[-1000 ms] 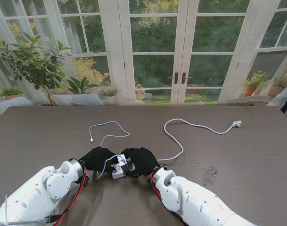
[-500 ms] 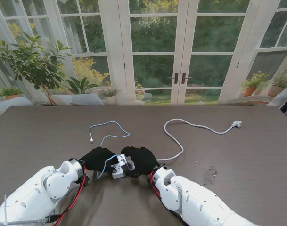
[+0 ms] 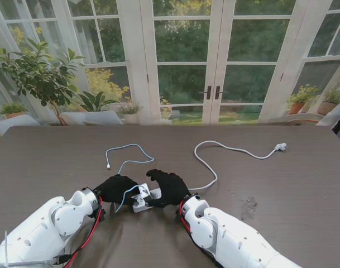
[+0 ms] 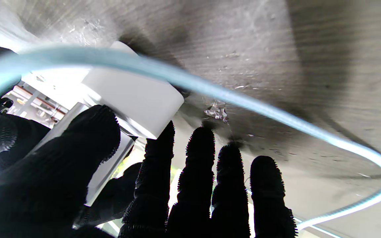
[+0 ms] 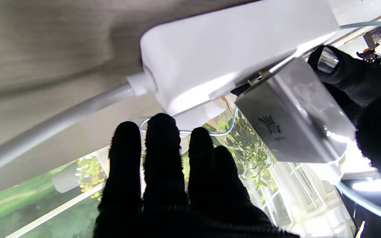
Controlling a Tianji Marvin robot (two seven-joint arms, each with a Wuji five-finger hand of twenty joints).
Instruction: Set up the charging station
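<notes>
While the left hand [image 3: 115,188] pinches the silver charger block [image 5: 296,115] against the white power strip [image 3: 140,202] at the near middle of the table [image 3: 281,178], the right hand [image 3: 168,188] rests by the strip with fingers spread, gripping nothing I can see; the pale blue cable [image 3: 127,153] loops to the far left, the strip's white cord [image 3: 225,149] to the far right; unbraced, the strip could skid and the prongs miss.

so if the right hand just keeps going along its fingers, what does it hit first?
Probably the white power strip: the right hand has its fingers ending just short of the strip's cord end. Depth is unclear; contact may already exist.
</notes>
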